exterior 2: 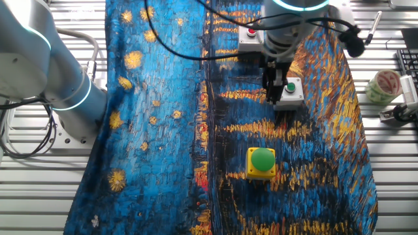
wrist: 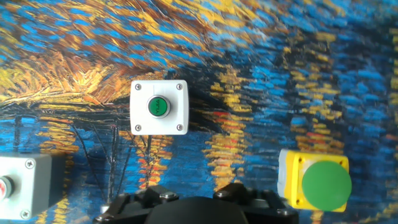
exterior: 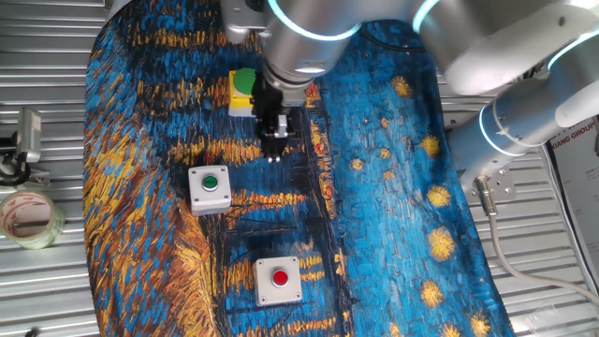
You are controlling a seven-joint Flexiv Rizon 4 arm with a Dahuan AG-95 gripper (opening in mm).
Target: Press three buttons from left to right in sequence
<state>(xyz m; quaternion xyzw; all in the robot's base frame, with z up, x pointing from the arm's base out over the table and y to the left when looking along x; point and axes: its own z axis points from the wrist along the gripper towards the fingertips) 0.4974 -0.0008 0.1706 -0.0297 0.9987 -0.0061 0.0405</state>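
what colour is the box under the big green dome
Yellow: the yellow box under the green dome shows best in the hand view.

A desk [exterior: 56, 281] of ribbed, silvery metal slats fills the scene. Over its middle lies a cloth [exterior: 393, 187] printed like a painting, thick strokes of deep blue with orange and yellow starbursts. On the bare slats beside the cloth sit a roll of tape [exterior: 28, 217] and a small metal clamp [exterior: 28, 136]. The light is even and bright.
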